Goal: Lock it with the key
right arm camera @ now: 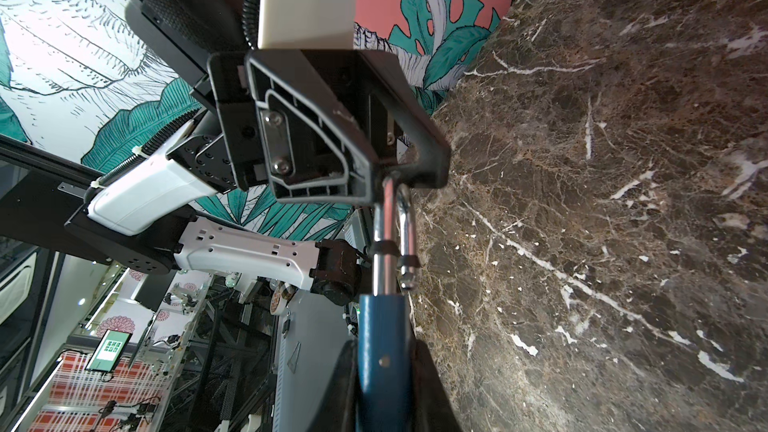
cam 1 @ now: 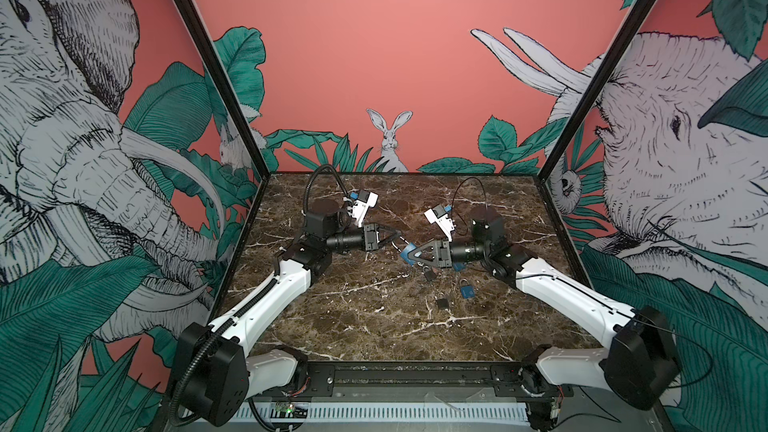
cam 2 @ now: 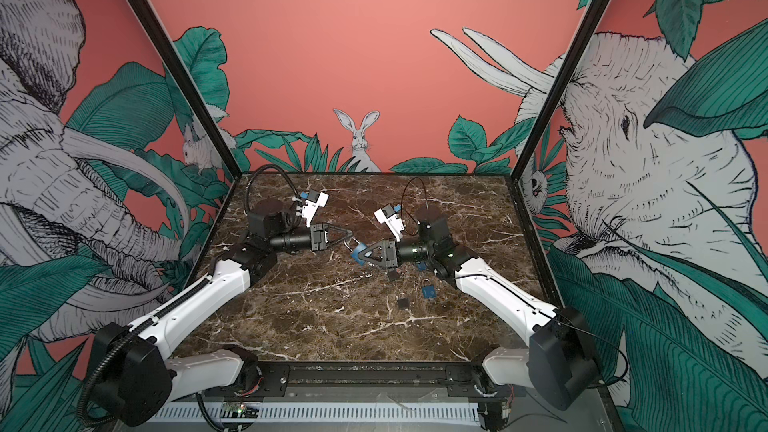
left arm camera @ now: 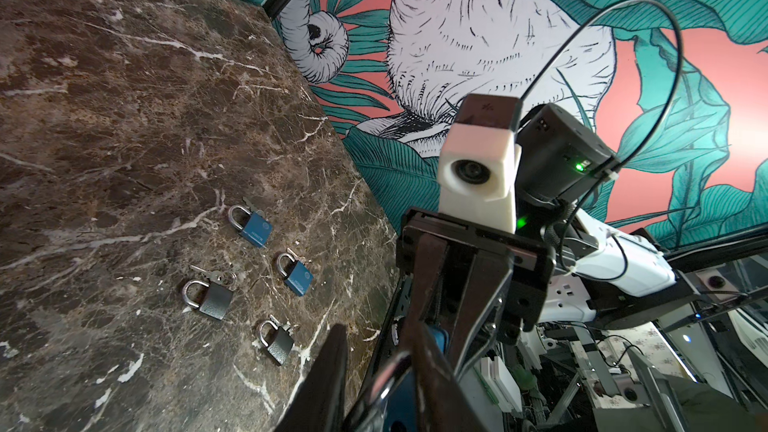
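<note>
Left end effector (cam 1: pixel 397 238): partly open at the shiny shackle (right arm camera: pixel 380 226), above the middle of the table (cam 1: pixel 365 326).
Blue padlock (right arm camera: pixel 380 326): up off the table, shackle open at one end.
Right end effector (cam 1: pixel 410 258): squeezing its body.
Feel: probably heavy, hard, slippery; hold the flat sides.

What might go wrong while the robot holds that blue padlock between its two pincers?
The left pincer is partly open at the top of the metal loop, so it might slip off. The loop's loose end looks off to one side of the blue padlock, which the right pincer holds; pushing now may jam it.
</note>
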Controlling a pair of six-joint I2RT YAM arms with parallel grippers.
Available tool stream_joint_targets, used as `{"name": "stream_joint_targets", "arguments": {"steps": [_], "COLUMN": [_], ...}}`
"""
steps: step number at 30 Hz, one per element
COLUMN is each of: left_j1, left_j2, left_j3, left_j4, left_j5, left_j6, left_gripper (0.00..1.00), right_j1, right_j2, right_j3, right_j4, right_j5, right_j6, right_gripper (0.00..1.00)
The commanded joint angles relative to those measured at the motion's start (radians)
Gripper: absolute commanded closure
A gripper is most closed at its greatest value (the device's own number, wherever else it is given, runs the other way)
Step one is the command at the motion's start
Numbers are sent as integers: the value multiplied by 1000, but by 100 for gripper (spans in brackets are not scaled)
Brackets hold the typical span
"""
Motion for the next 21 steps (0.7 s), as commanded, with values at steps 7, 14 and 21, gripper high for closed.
{"name": "stream_joint_targets", "arguments": {"steps": [7, 14, 21], "left_j1": [2, 8, 9], "left_j2": [-17, -11, 25], "left_j3": [-18, -18, -25], "left_j4": [25, 26, -2], "left_j5": [38, 29, 26], "left_j6": [-6, -9, 27], "left_gripper": [72, 85, 100], "right_j1": [-9, -11, -11], "right_j2": [-3, -3, -4], "right_j3": [10, 9, -8], "right_j4": [108, 123, 277], "right_j5": [-27, -34, -81], "right_j6": [9, 26, 156], "right_gripper": [100, 100, 100]}}
